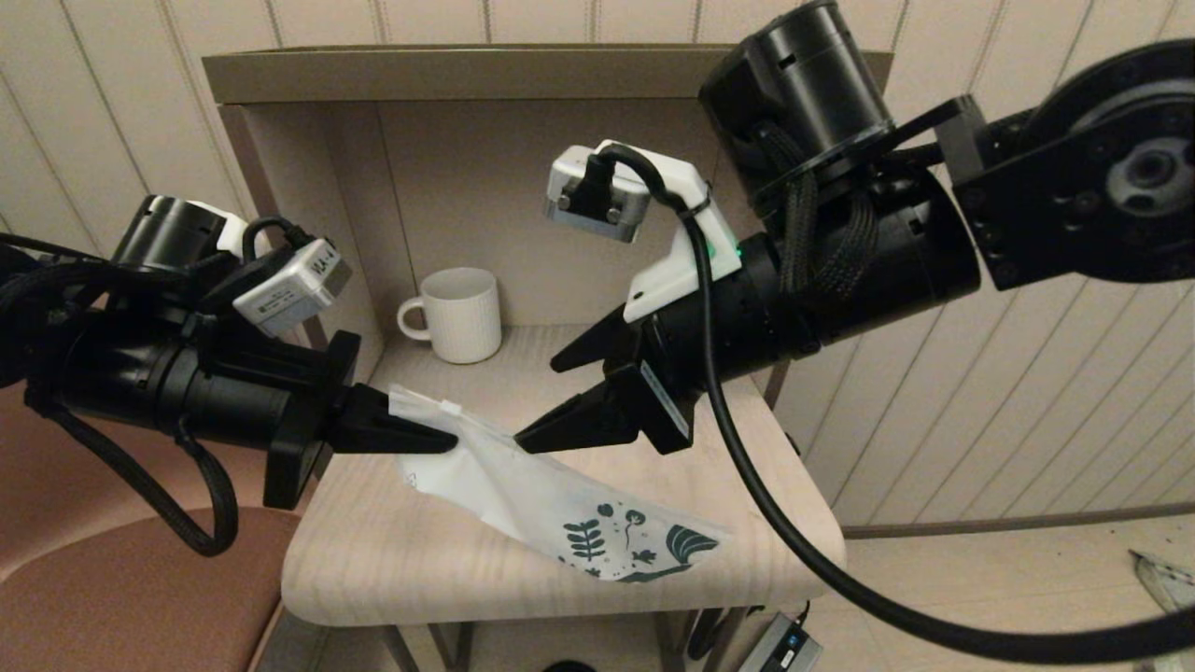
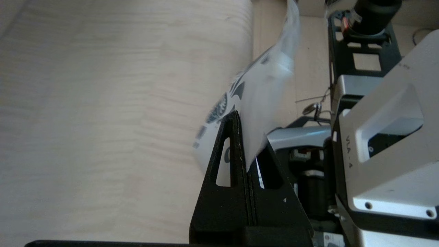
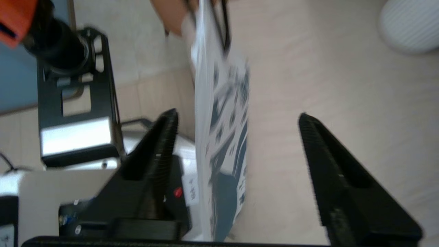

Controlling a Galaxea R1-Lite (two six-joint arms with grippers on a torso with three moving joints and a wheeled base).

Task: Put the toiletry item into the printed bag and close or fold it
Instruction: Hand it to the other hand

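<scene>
The left tool (image 1: pixel 439 439) is clamped on the plain end of the printed bag (image 1: pixel 560 504), holding that end above the counter (image 1: pixel 373 560). The bag's long axis slopes down toward the robot's right, its leaf-printed end hanging in the air near the counter's front edge. The right tool (image 1: pixel 555 397) stands spread wide, holding nothing, just beside the bag's raised upper part. The toiletry item is not visible; whether it is inside cannot be told.

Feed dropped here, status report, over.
Left gripper shut on printed bag, holding its top edge above the table. Right gripper open beside it. Tube not visible. Mug behind, clear.
</scene>
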